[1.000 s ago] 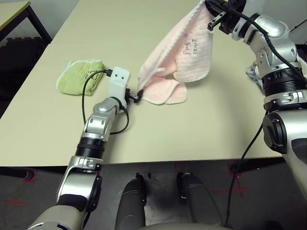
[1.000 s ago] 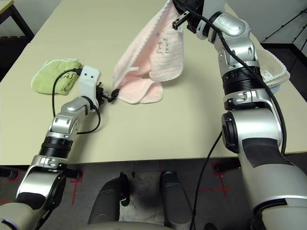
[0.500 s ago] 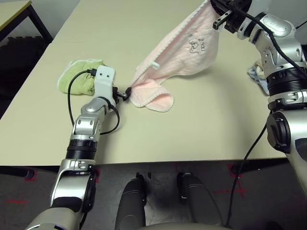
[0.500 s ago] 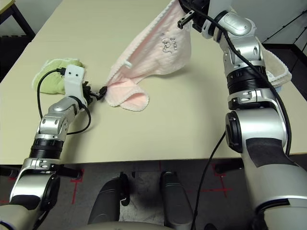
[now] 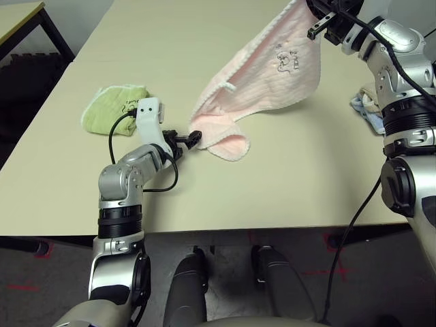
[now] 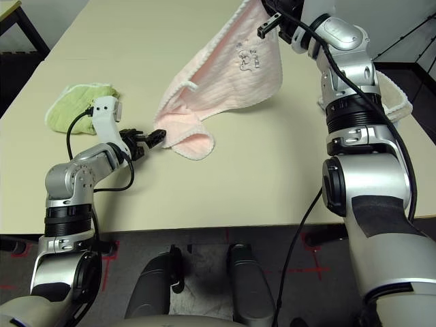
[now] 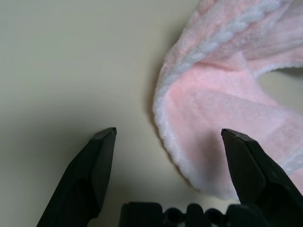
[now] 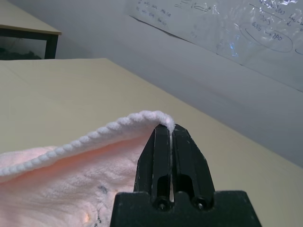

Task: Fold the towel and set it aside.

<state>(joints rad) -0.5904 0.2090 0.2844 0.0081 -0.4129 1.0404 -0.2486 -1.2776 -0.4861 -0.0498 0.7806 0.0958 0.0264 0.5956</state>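
My right gripper holds one corner of the pink towel up in the air; my left gripper sits spread wide at the towel's lower end.

Right fingers are pinched shut on the white corded trim, forearm raised high over the table. Left fingers stand apart, low over the tabletop, the towel's rounded terry fold between them. I can't tell if they touch it. I count one pink towel hanging to the table, and one folded green towel beside my left arm.
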